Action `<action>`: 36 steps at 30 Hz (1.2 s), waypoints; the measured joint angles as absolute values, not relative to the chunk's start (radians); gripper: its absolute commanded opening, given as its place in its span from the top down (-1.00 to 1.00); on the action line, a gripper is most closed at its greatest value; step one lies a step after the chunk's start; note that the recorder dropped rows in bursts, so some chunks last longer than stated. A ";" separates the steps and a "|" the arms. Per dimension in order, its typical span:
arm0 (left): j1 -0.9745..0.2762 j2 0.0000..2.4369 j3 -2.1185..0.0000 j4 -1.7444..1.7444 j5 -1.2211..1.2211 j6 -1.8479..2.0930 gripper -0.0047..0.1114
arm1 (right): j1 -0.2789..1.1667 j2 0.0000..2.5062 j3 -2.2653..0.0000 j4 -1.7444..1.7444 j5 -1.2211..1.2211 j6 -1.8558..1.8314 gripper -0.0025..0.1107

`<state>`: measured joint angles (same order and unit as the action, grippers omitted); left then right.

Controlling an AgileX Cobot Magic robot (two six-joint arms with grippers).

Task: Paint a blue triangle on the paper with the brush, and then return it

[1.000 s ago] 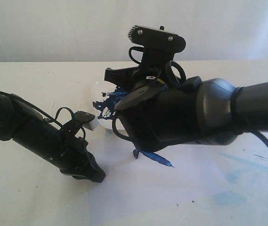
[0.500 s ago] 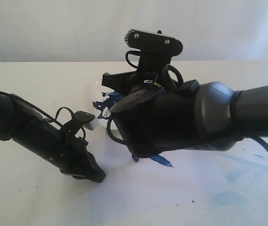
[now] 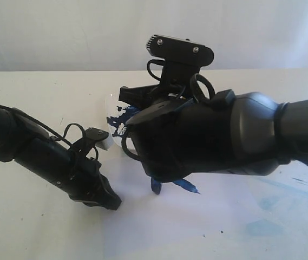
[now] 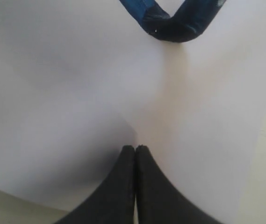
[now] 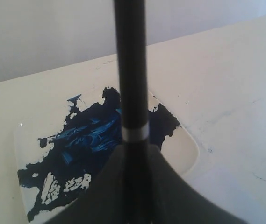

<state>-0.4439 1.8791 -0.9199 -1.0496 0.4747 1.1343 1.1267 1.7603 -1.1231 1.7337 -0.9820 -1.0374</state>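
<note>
Probably the step in hand was painting a stroke of the triangle, couldn't tell which. The right gripper [image 5: 133, 148] was closed tight on the black handle at about the silver band [image 5: 135, 133]; the wet blue bristle tip showed below the right arm and at the top of the left wrist view. To do it well: keep the tip light on the paper while painting, go slow along the side of the triangle, and lift the tip clear at the end so wet bristles don't drag a stray stroke.

The left gripper [image 4: 135, 148] was fully closed with nothing in it, tips down on the paper, looked like touching, likely pinning the sheet, which helps.

The blue triangle [image 3: 182, 186] lay on the paper, on the side of the dish away from the table's [image 3: 34, 97] far edge, mostly hidden under the right arm [image 3: 224, 135], so whether all three strokes met couldn't be told. The brush's wet tip showed ahead of the left gripper, near but apart, bare paper between. The right gripper faced the dish, not the triangle; the dish sat toward the table's far edge, the paper toward the near one
</note>
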 measured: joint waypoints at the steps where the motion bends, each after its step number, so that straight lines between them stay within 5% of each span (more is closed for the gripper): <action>1: -0.444 1.879 -0.920 -1.050 0.475 1.134 0.92 | 1.127 1.760 -1.123 1.734 -0.982 -1.041 0.96; 36: -0.444 1.879 -0.920 -1.050 0.475 1.134 0.92 | 1.280 1.755 -1.123 1.746 -1.126 -1.086 0.96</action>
<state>-0.4439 1.8791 -0.9199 -1.0496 0.4747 1.1343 1.2800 1.7552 -1.1231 1.7456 -1.1259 -1.0864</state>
